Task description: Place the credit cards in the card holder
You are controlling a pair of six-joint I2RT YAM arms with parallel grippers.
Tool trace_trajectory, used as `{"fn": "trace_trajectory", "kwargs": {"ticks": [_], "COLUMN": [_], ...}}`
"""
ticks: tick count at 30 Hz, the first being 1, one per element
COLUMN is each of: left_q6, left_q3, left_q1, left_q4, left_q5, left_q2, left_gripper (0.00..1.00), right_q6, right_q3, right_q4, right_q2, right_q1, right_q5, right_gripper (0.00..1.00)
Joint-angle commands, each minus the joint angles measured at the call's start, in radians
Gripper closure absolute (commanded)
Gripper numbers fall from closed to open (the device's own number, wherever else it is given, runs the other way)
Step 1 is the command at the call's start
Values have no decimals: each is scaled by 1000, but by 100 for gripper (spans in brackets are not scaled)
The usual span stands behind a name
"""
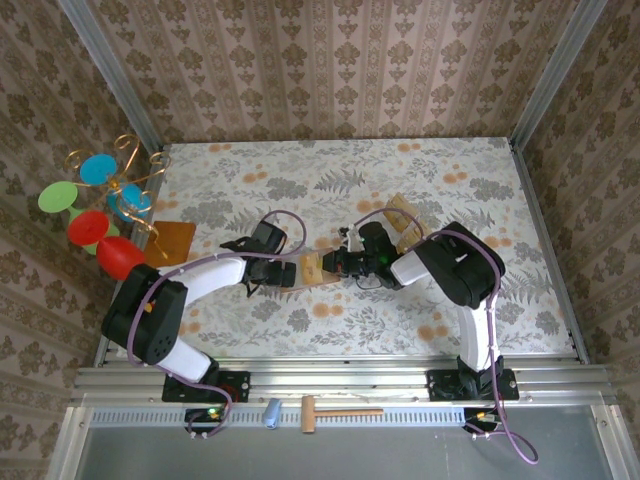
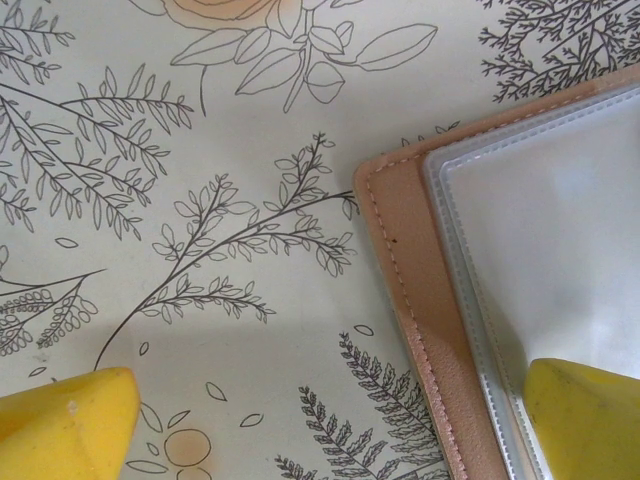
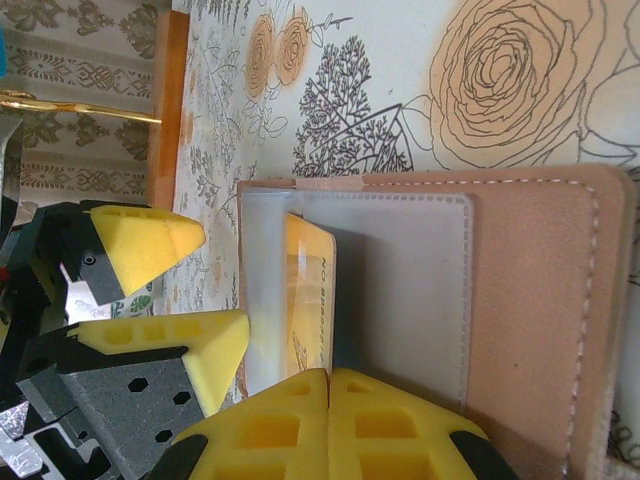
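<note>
The card holder point(image 3: 540, 300) lies open on the flowered table, pink-brown inside with a clear sleeve point(image 3: 410, 290). My right gripper point(image 3: 328, 375) is shut on one credit card point(image 3: 312, 290), a tan-gold card standing on edge at the sleeve's left side. My left gripper point(image 2: 330, 430) is open, one yellow fingertip point(image 2: 590, 415) over the holder's sleeve edge, the other point(image 2: 70, 420) over bare table. From above, the left gripper point(image 1: 290, 272) and right gripper point(image 1: 335, 262) meet at the card holder point(image 1: 315, 268). More credit cards point(image 1: 405, 213) lie behind the right arm.
An orange-brown flat board point(image 1: 170, 242) lies at the left, beside a gold stand with coloured discs point(image 1: 100, 210). A wooden mallet point(image 1: 335, 412) and a blue cylinder point(image 1: 271, 413) rest on the front rail. Patterned walls close in the table on three sides.
</note>
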Motion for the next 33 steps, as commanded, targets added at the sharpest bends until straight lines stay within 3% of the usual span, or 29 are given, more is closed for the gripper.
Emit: {"fn": "trace_trajectory", "kwargs": {"ticks": [1, 9, 21, 27, 33], "left_q6": [-8, -11, -8, -8, 16], "left_q3": [-24, -29, -34, -37, 4], "left_q1": [8, 8, 11, 16, 30], "left_q4": [-42, -38, -33, -23, -21], "left_q5": [-13, -11, -11, -2, 31], "left_q2": [-8, -10, -19, -26, -36], "left_gripper": [0, 0, 0, 0, 0], "right_q6": [8, -3, -87, -106, -152], "right_q3": [21, 36, 56, 60, 82], "right_q4": [-63, -96, -274, -328, -445], "right_q2": [37, 31, -82, -133, -215], "right_q1": [12, 22, 9, 5, 4], "right_q5": [2, 8, 62, 75, 108], "right_gripper": [100, 100, 52, 43, 40]}}
